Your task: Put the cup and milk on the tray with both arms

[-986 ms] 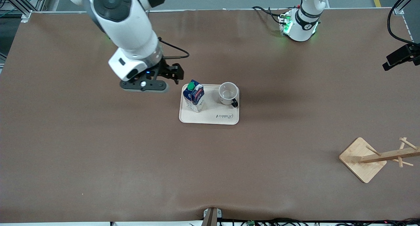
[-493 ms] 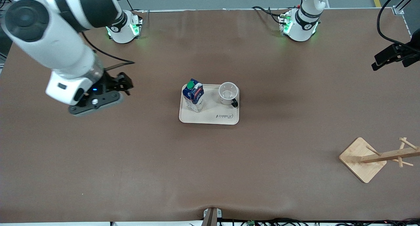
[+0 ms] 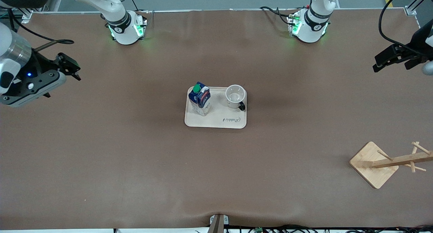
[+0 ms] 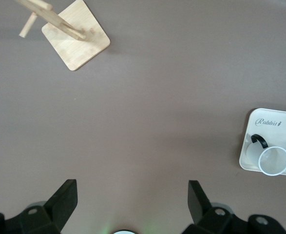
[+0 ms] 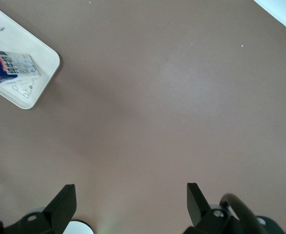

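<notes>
Brown matting covers the counter (image 3: 135, 152). At its middle lies the tray (image 3: 216, 122), a cream rectangle with rounded corners. On the tray stand the milk (image 3: 199, 98), toward the right arm's end, and the cup (image 3: 235, 96), toward the left arm's end; both are upright and apart from each other.

Front view: the milk's green cap and dark-blue gable top show, and the cup's black handle points toward the front camera. The cursive lettering sits on the tray's nearer edge. A wooden stand (image 3: 382, 163) stands upright near the left arm's end of the counter, nearer to the front camera than the tray.

Right gripper (image 3: 67, 68) — up in the air over the right arm's end of the counter, well apart from the tray, holding nothing. In the right wrist view its fingers (image 5: 65, 207) stand wide apart over bare matting; this view shows only one end of the tray and the milk's printed side, not the cup.

Left gripper (image 3: 394, 59) — over the left arm's end of the counter, also well apart from the tray. The left wrist view shows its fingers (image 4: 64, 200) spread apart and empty. This view looks down into the cup's open mouth and takes in the stand's square base; the milk does not show in it.
</notes>
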Robot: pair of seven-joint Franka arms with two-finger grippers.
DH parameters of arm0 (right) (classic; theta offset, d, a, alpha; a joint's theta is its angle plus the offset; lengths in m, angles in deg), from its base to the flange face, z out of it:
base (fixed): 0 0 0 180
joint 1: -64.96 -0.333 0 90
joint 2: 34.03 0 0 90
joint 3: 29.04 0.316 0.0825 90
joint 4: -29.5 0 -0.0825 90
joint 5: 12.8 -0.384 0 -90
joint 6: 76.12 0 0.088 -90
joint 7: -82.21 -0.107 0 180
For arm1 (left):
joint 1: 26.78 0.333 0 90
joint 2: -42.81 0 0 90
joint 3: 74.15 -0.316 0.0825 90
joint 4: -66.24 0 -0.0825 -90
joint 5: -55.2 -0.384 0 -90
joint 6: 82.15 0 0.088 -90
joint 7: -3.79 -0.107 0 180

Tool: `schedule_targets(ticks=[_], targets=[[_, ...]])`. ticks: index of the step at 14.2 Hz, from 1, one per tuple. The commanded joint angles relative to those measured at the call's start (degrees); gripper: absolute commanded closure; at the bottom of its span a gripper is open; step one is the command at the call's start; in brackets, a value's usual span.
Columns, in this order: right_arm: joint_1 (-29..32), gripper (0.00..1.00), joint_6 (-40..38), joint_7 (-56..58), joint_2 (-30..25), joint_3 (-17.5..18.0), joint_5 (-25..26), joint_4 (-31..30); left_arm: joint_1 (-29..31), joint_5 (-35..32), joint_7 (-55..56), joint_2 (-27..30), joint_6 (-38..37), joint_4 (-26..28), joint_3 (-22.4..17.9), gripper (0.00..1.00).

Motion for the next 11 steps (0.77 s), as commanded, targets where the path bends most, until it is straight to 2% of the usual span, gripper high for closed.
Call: schedule_targets(ticks=[1,3,4,6,8,10,11], targets=[[6.6,0.00,0.6,2.1,0.3,0.8,-1.3,0.1,0.1,0.8,1.0,1.9,0.6,2.2,0.9,0.00],[10.2,0.00,0.3,1.7,-0.6,0.8,-2.4,-1.7,0.2,0.6,1.0,2.0,0.6,2.5,1.2,0.00],[12.1,0.00,0.4,1.8,-2.0,0.8,-4.9,-4.4,0.2,0.6,1.0,2.0,0.6,2.5,1.3,0.00],[13.5,0.00,2.2,0.5,-7.0,0.7,-5.9,-11.3,0.0,0.6,1.0,2.0,0.6,2.3,1.9,0.00],[13.5,0.00,6.3,-10.0,-13.0,0.9,-5.9,-19.8,0.5,0.6,0.9,2.1,0.5,2.3,2.5,0.00],[12.9,0.00,6.9,-21.2,-17.7,1.3,-5.9,-25.9,0.5,0.6,0.9,2.7,0.2,2.4,2.5,0.00],[12.8,0.00,6.8,-22.8,-18.9,1.3,-5.9,-27.4,0.6,0.6,0.9,2.8,0.1,2.4,2.5,0.00]])
